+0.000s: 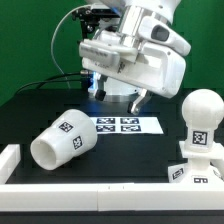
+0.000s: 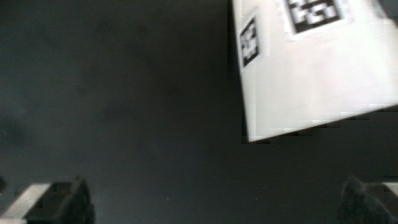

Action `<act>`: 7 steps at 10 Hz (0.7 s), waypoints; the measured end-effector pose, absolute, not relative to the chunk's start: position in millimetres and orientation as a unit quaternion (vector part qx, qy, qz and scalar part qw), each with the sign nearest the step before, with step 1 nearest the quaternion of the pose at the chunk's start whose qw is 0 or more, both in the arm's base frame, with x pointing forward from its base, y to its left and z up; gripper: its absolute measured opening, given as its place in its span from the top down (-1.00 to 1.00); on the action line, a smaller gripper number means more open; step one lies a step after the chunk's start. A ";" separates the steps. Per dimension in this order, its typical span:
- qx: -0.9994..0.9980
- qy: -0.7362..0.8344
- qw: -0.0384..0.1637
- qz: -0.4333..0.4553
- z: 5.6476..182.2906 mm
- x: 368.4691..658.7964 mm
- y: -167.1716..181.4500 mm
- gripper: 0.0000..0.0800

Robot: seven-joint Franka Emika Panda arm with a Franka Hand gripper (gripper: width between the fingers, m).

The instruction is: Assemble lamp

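Pincer [image 1: 122, 100] hanging over black table [image 1: 40, 110], behind marker board [image 1: 128, 124], fingertips well above it, touching nothing. Fingers [image 2: 54, 200] spread wide at both edges of wrist view, nothing but dark tabletop between. Empty.

Shade [image 1: 61, 140] lying tipped on its side, off toward exterior view's left and nearer the camera than the pincer, open mouth facing lower left, tags on its wall. Well apart from the pincer.

Bulb [image 1: 199, 120] upright on base [image 1: 192, 170], off toward exterior view's right and nearer the camera than the pincer, round head up, tag on its stem. Base tagged too, partly cut by frame edge. Seated or merely resting on base: cannot tell.

White tagged object [image 2: 302, 60] in wrist view ahead of the fingers, apart from them; probably the tipped shade, not certain.

White rail [image 1: 60, 172] along table's near edge, farthest from the pincer.
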State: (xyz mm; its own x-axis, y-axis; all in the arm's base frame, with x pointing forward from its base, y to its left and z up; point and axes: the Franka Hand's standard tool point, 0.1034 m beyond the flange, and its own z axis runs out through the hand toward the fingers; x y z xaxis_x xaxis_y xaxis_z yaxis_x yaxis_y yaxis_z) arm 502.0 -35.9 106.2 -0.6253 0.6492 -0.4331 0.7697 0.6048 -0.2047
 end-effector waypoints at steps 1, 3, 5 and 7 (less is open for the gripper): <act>0.417 0.863 0.158 -0.240 115.7 506.8 -38.7 -0.75; 0.470 0.805 0.167 -0.321 134.3 512.5 -50.4 -0.75; 0.485 0.745 0.163 -0.429 146.1 514.4 -70.4 -0.75; 0.493 0.709 0.131 -0.487 153.6 515.1 -83.9 -0.75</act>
State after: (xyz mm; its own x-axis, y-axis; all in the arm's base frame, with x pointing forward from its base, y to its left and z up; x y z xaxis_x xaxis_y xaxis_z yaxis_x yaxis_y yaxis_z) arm 515.1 -83.9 153.6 -0.4799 0.5715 -0.6656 0.8263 0.0394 -0.5619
